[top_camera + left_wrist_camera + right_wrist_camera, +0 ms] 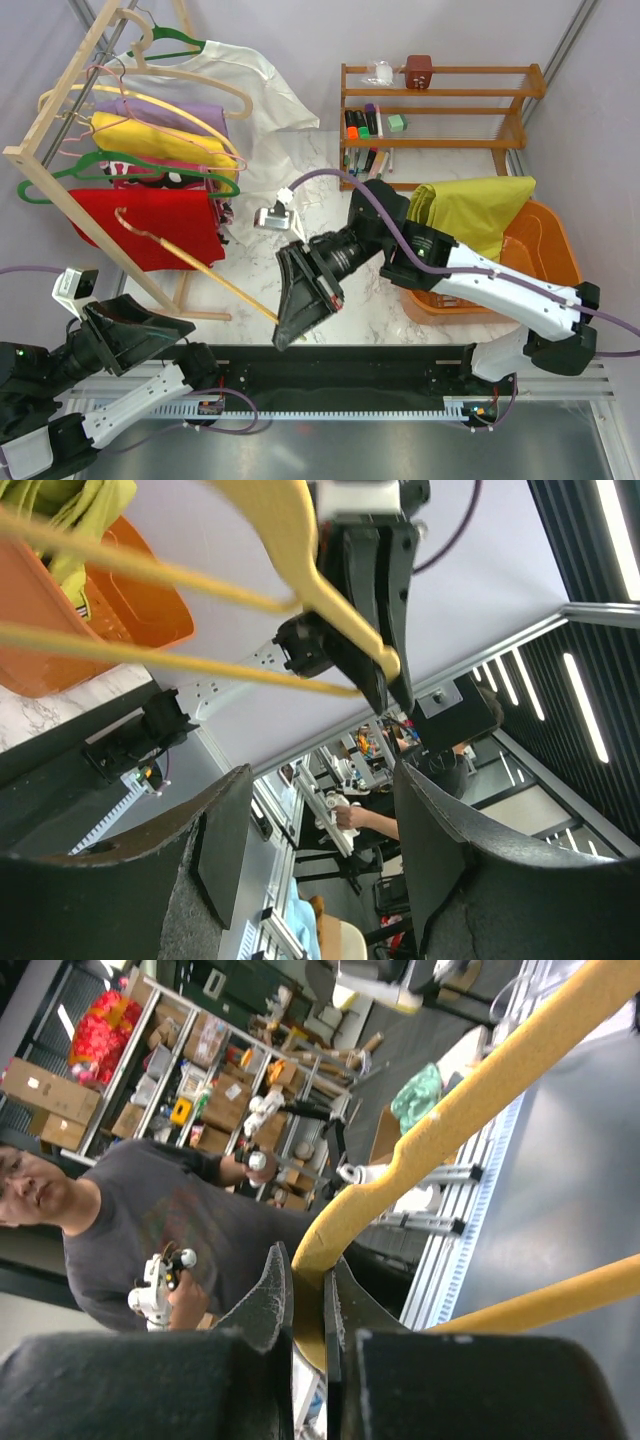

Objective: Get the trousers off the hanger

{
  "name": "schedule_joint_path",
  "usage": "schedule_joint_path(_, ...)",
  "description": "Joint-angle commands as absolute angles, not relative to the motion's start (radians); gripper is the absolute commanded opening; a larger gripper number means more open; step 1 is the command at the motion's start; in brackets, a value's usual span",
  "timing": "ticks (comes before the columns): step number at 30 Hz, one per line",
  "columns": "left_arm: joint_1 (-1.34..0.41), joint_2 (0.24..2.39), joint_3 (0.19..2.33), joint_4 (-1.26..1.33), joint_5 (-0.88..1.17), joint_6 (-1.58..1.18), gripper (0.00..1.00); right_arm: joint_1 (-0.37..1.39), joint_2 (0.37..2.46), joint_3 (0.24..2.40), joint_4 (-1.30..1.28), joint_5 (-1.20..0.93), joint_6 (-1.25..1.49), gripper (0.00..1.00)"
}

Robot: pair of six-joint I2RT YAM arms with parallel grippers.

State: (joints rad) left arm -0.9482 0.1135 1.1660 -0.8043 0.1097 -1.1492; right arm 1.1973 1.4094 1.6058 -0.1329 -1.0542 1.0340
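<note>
Right claw [305, 1272] clamped on hanger [480, 1092], left claw [318, 830] apart, trousers [470, 210] draped in orange basket [556, 242] at surface's right edge.

I see the top view evenly, brightly lit from above, soft shadows on the table [370, 320], while ceiling light strips [610, 520] blow out white in my left wrist view

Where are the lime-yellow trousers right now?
In the top view the trousers lie draped over the orange basket on the table's right, beside the right arm.
</note>
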Motion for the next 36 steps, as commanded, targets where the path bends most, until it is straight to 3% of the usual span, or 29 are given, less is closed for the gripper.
schedule_joint_path(1,-0.942,0.107,1.184,-0.769,0.166,-1.095,0.65,1.123,1.439,1.58,0.306,-1.123,1.268,0.0)
schedule_joint_path(2,-0.942,0.107,1.183,-0.77,0.173,-1.095,0.65,1.118,1.453,1.562,0.538,-1.13,1.436,0.0)
schedule_joint_path(4,-0.942,0.106,1.184,-0.781,0.172,-1.098,0.65,1.112,1.505,1.554,0.726,-1.155,1.532,0.0)
schedule_joint_path(12,-0.94,0.086,1.155,-0.784,0.173,-1.118,0.65,1.105,1.724,1.701,1.284,-1.138,1.997,0.0)
schedule_joint_path(24,-0.937,0.089,1.149,-0.784,0.173,-1.121,0.64,1.091,1.98,2.0,1.356,-1.081,2.06,0.0)
schedule_joint_path(36,-0.936,0.11,1.154,-0.784,0.189,-1.129,0.64,1.081,2.097,2.055,1.479,-1.061,2.14,0.0)
